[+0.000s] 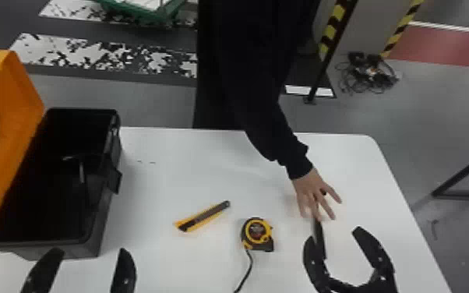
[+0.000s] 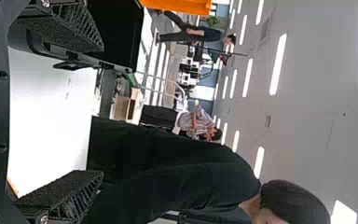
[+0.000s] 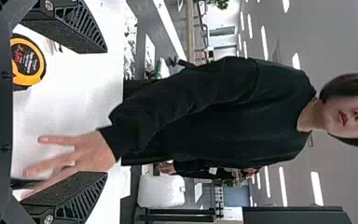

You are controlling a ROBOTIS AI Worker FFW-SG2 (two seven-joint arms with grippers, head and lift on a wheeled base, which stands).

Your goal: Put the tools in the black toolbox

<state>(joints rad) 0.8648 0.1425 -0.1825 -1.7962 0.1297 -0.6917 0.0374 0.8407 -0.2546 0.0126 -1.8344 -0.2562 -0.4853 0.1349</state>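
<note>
The black toolbox (image 1: 105,218) stands at the left with its orange lid raised; a thin tool (image 1: 82,171) shows inside. Near its front edge is my left gripper (image 1: 89,255), open and holding nothing. A yellow utility knife (image 1: 203,216) and a tape measure (image 1: 257,233) with a black strap lie mid-table. My right gripper (image 1: 334,233) is open at the right. A person's hand touches a dark slim tool (image 1: 318,239) beside its left finger. In the left wrist view my left gripper (image 2: 102,111) is spread; in the right wrist view my right gripper (image 3: 106,112) faces the person's hand.
The white table (image 1: 159,179) has its right edge beyond my right gripper. A person's dark sleeve (image 1: 276,128) reaches over the far edge. The toolbox's orange lid (image 1: 4,128) leans out at the left. Cables (image 1: 370,72) lie on the floor behind.
</note>
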